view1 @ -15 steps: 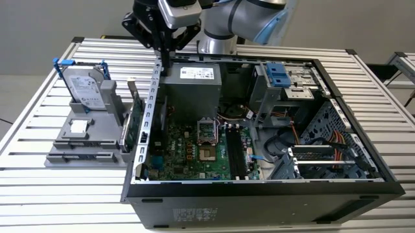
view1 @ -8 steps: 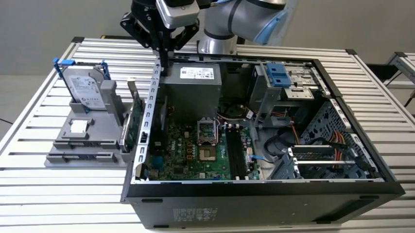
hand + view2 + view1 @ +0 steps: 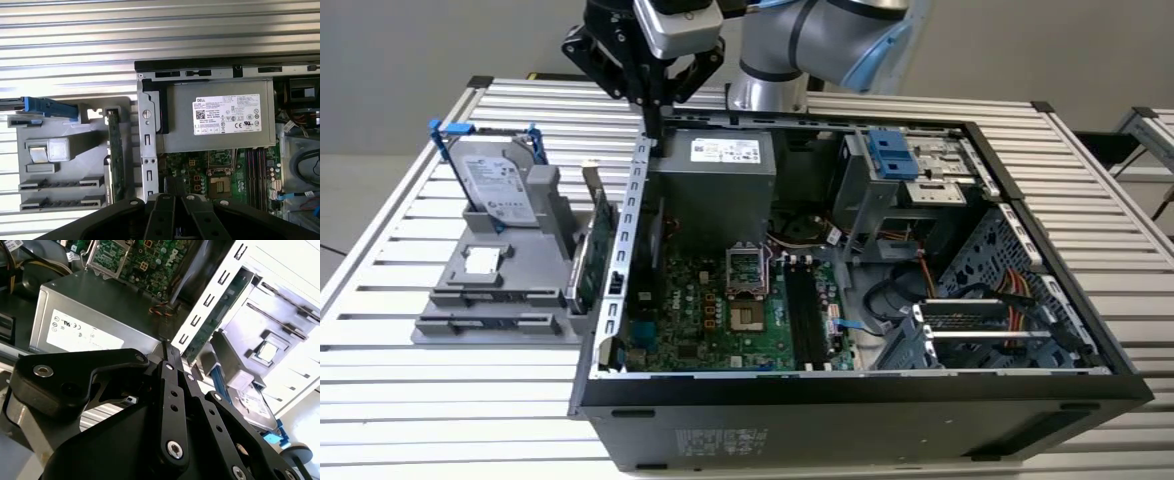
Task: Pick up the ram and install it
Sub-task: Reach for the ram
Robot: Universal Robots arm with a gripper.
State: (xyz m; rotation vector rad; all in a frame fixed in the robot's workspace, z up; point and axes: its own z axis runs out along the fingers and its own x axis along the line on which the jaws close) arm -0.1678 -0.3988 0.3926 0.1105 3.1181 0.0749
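pincer (image 3: 654, 138) closed (apparently on nothing) | hovering at computer case (image 3: 638, 205) rim | beside power supply (image 3: 714, 195) bearing white printed label (image 3: 723, 150)

A table (image 3: 400, 390) of ribbed, pale metal slats with a brushed sheen. On it, a computer case (image 3: 854, 415) of bare grey sheet metal inside and matt black outside. Within it are a power supply (image 3: 714, 190) of dull grey metal with a white paper label and a glossy green circuit board (image 3: 720, 310). The gripper (image 3: 168, 347) is matt black with shiny silver screw heads. Beside the case, a holder (image 3: 440, 325) of matt grey plastic carries a hard drive (image 3: 494, 180) — smooth silver metal face, blue plastic frame.
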